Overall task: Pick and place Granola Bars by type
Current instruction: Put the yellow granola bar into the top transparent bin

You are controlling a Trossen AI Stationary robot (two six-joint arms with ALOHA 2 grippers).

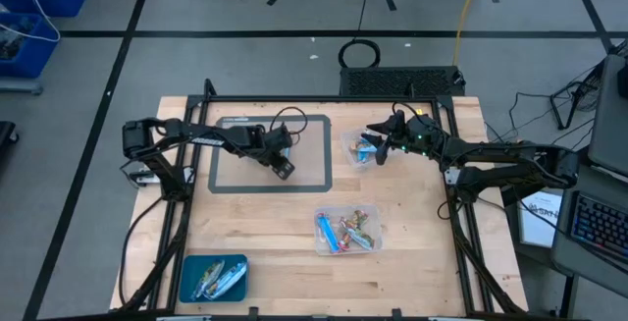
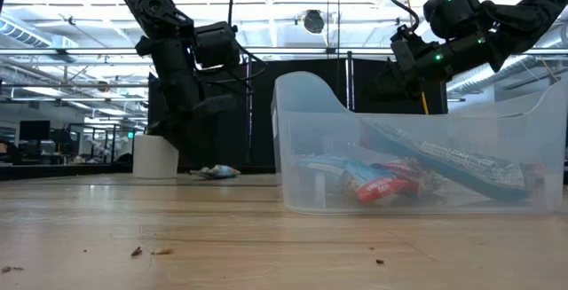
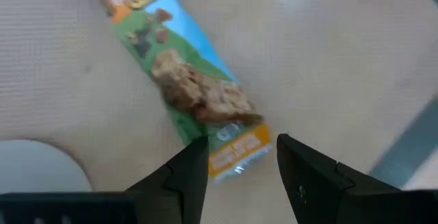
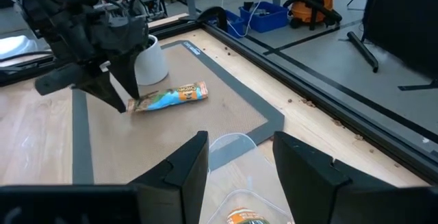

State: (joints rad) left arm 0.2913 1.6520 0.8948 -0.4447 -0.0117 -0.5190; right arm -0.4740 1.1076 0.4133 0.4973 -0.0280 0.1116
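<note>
A green, orange and blue granola bar (image 3: 181,80) lies flat on the grey mat (image 4: 226,94); it also shows in the right wrist view (image 4: 168,97) and the low view (image 2: 216,172). My left gripper (image 3: 239,157) is open and hangs low over the mat (image 1: 284,167), with a finger on each side of the bar's near end (image 3: 236,152). My right gripper (image 4: 239,155) is open and empty above a clear tub (image 1: 361,150) that holds a few bars. More bars lie in a second clear tub (image 1: 345,231). Silvery ones lie in a blue tray (image 1: 213,277). My left gripper comes from above, slanting down, with its fingers (image 3: 188,172) close on either side of the bar's crimped end (image 3: 239,145). The bar lies flat on the mat. I cannot tell whether the fingers touch it.
A small white round cup (image 4: 150,59) stands on the mat just beyond the bar, close to the left gripper. The clear tub (image 2: 417,148) fills the low view's right half. Bare wood (image 1: 265,223) lies between the mat, the tubs and the blue tray.
</note>
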